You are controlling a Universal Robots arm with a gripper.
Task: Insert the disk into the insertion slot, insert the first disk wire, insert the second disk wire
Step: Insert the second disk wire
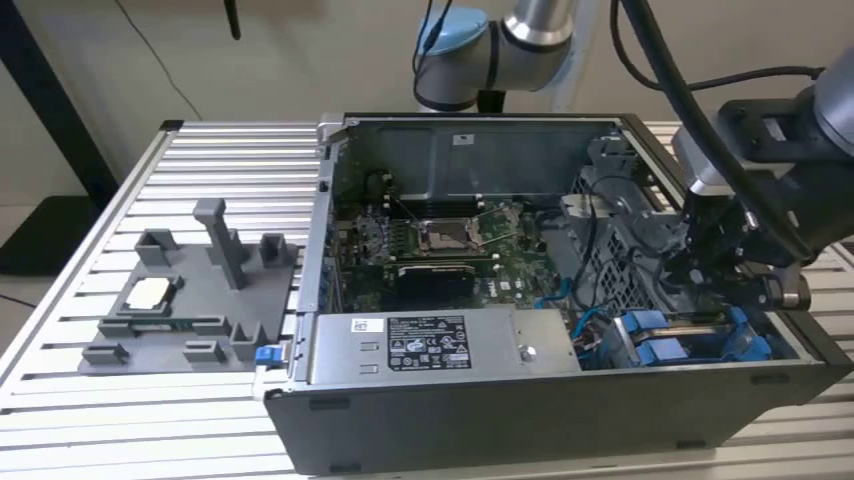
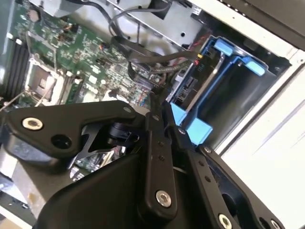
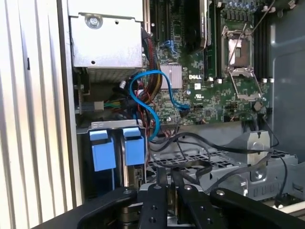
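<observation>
One disk (image 1: 667, 345), a stiff, fairly heavy and shock-sensitive drive best held by its blue carrier edges, sits in the insertion slot (image 1: 627, 262) at five o'clock in the open case (image 1: 534, 410), the gripper (image 1: 731, 268) above it with fingers nearly closed, apparently empty.

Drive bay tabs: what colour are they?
Bright blue; the tabs show best in the first wrist view.

Grey fixture block (image 1: 187, 310) on slatted table (image 1: 80, 250) beside open case (image 1: 534, 410)
</observation>
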